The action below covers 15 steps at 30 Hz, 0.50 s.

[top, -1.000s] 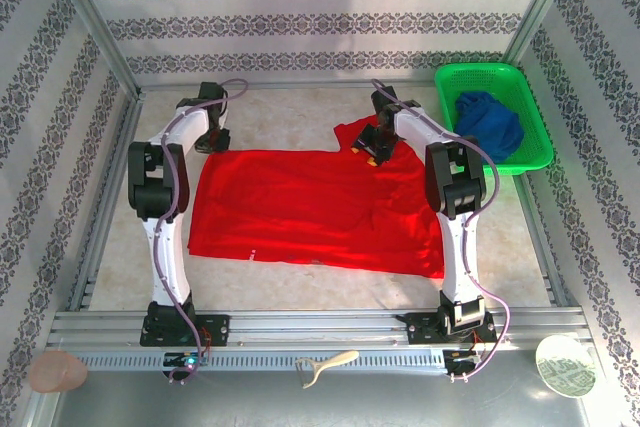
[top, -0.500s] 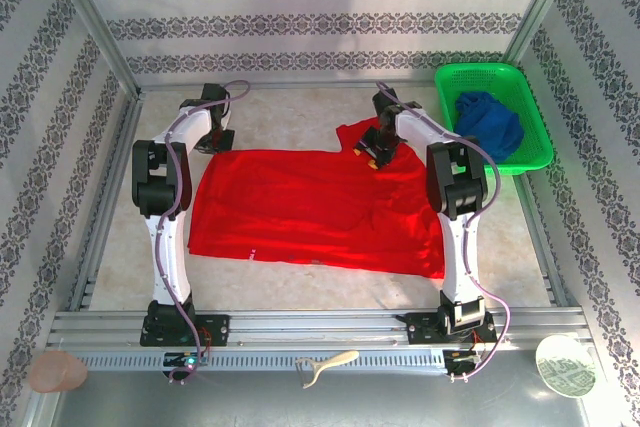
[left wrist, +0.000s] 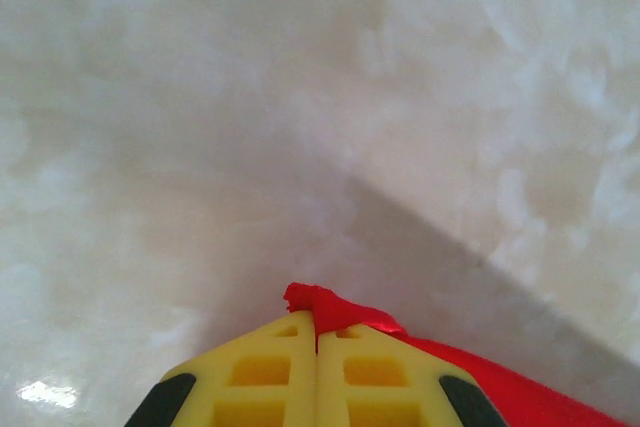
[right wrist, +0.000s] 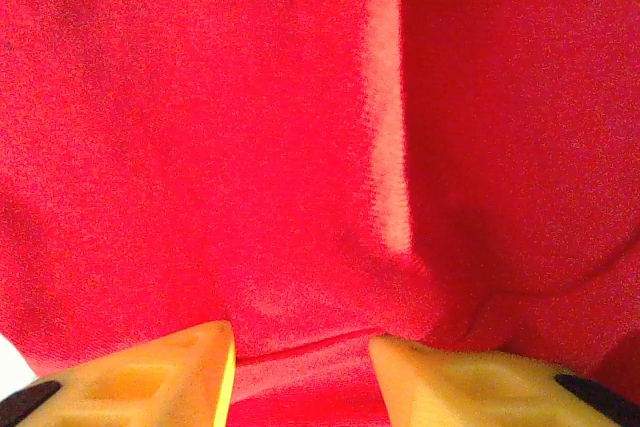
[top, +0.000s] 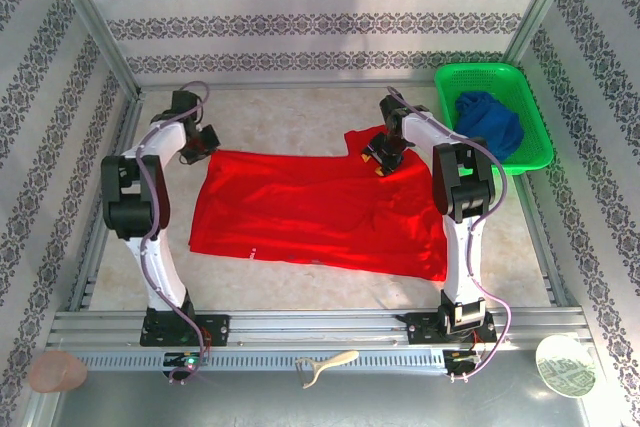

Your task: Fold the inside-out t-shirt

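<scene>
The inside-out t-shirt (top: pixel 310 207) lies spread out, plain red, across the middle of the table. My left gripper (top: pixel 197 143) is at the shirt's far left corner. In the left wrist view this gripper (left wrist: pixel 318 323) is shut, and a small tuft of the t-shirt (left wrist: pixel 335 307) sticks out between the yellow fingers above the pale tabletop. My right gripper (top: pixel 383 153) sits over the far right part of the shirt, by a raised flap. In the right wrist view this gripper (right wrist: pixel 300 339) stands open, its fingertips (right wrist: pixel 185 359) down on the t-shirt (right wrist: pixel 250 147), with a low ridge of cloth between them.
A green basket (top: pixel 525 162) at the far right holds a dark blue garment (top: pixel 488 125). Patterned walls and metal rails enclose the table. On the near ledge lie a pink disc (top: pixel 57 372), a peeler (top: pixel 325 365) and a white plate (top: pixel 565 365).
My left gripper has shut on the shirt's far left corner and turned, with that corner staying about where it was. My right gripper has shifted slightly right.
</scene>
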Motion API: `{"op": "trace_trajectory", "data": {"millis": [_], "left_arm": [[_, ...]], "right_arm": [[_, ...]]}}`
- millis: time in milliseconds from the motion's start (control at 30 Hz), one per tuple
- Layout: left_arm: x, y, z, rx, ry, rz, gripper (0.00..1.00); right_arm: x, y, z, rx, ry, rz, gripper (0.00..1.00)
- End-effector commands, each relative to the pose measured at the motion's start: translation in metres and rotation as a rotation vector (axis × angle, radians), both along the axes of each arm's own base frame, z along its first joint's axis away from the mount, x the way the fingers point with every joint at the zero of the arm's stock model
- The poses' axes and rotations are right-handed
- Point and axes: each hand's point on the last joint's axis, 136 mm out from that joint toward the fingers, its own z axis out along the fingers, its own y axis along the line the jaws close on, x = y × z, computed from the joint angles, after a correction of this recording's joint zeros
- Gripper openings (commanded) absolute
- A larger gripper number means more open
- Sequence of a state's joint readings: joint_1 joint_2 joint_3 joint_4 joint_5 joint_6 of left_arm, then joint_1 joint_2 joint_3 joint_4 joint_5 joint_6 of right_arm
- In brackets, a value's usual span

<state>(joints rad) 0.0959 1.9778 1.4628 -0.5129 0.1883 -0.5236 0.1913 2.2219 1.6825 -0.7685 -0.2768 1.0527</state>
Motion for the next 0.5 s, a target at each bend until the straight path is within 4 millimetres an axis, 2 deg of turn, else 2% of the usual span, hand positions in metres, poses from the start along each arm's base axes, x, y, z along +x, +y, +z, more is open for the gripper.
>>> {"op": "trace_trajectory", "data": {"millis": [0,67,100,167,200,267,333,467], "left_arm": [[0.023,-0.001,0.018,-0.092,-0.122,0.122,0.00],[0.028,-0.002,0.023,-0.097,-0.157,0.113,0.02],[0.031,-0.002,0.026,-0.098,-0.176,0.108,0.11],[0.039,-0.001,0.033,-0.097,-0.219,0.089,0.43],[0.042,0.002,0.034,-0.089,-0.229,0.083,0.50],[0.046,0.011,0.036,-0.075,-0.232,0.077,0.56],[0.051,0.016,0.040,-0.067,-0.233,0.048,0.59],[0.052,0.005,0.037,-0.010,-0.141,-0.129,0.59]], "right_arm": [[-0.059,-0.037,-0.054,-0.154,0.266,-0.043,0.50],[-0.059,-0.038,-0.055,-0.154,0.265,-0.045,0.50],[-0.058,-0.038,-0.054,-0.154,0.264,-0.046,0.50],[-0.058,-0.038,-0.055,-0.155,0.265,-0.041,0.50],[-0.058,-0.038,-0.055,-0.153,0.263,-0.043,0.50],[-0.057,-0.037,-0.055,-0.149,0.260,-0.040,0.50],[-0.057,-0.038,-0.055,-0.145,0.259,-0.039,0.50],[-0.055,-0.037,-0.054,-0.137,0.249,-0.039,0.50]]}}
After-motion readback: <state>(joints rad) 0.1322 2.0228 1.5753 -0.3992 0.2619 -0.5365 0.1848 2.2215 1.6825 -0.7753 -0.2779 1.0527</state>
